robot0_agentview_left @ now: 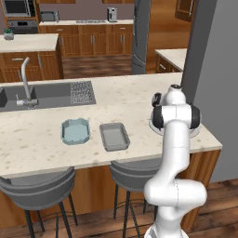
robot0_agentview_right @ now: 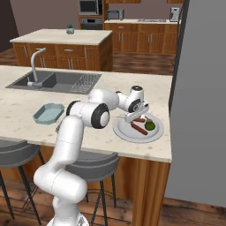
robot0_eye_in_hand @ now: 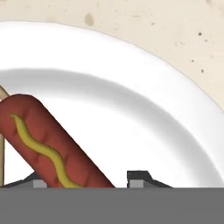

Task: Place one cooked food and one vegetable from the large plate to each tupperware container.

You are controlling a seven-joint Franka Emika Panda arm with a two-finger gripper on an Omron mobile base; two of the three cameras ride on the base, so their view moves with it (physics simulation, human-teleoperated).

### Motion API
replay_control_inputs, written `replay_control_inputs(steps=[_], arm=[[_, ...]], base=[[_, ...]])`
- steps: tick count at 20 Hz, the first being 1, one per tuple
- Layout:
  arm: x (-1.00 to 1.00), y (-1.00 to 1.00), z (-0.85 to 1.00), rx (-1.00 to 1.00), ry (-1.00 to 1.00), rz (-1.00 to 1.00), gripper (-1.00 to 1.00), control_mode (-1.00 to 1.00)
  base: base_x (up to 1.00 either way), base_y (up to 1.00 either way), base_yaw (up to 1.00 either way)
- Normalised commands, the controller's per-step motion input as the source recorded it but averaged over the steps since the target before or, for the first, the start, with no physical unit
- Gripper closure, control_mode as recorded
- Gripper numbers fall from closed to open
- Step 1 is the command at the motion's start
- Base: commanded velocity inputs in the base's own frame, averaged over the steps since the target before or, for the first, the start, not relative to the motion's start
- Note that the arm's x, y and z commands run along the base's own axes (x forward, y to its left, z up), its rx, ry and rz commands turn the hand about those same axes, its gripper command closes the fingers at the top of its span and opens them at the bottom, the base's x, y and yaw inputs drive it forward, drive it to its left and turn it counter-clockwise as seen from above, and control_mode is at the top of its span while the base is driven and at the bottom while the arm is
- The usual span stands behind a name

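Gripper (robot0_agentview_right: 134, 117) low over large plate (robot0_agentview_right: 126, 132), jaws spread, nothing pinched; sausage with mustard stripe (robot0_eye_in_hand: 48, 148) between fingertips (robot0_eye_in_hand: 138, 177) in hand view, toward 8 o'clock. Green vegetable (robot0_agentview_right: 150, 125) at plate's 3 o'clock. Blue container (robot0_agentview_left: 75, 130), grey container (robot0_agentview_left: 114, 136) side by side, unfilled. Risk: off-centre closure, round sausage rolls, slips, nudges neighbouring food.

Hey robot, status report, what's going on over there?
Gripper low over large plate, straddling hot dog. Blue container and grey container empty. Nothing blocking.
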Motion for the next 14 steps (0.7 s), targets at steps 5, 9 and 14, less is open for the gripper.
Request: replay_control_inputs(steps=[5, 9, 14], arm=[[-0.45, 0.26, 0.7, -0.01, -0.18, 0.0, 1.0, -1.0], [-0.94, 0.72, 0.81, 0.0, -0.22, 0.0, 1.0, -1.0], [-1.0, 0.96, 0.59, 0.0, -0.15, 0.05, 1.0, -1.0]], base=[[0.0, 0.0, 0.0], [0.0, 0.0, 0.0], [0.0, 0.0, 0.0]])
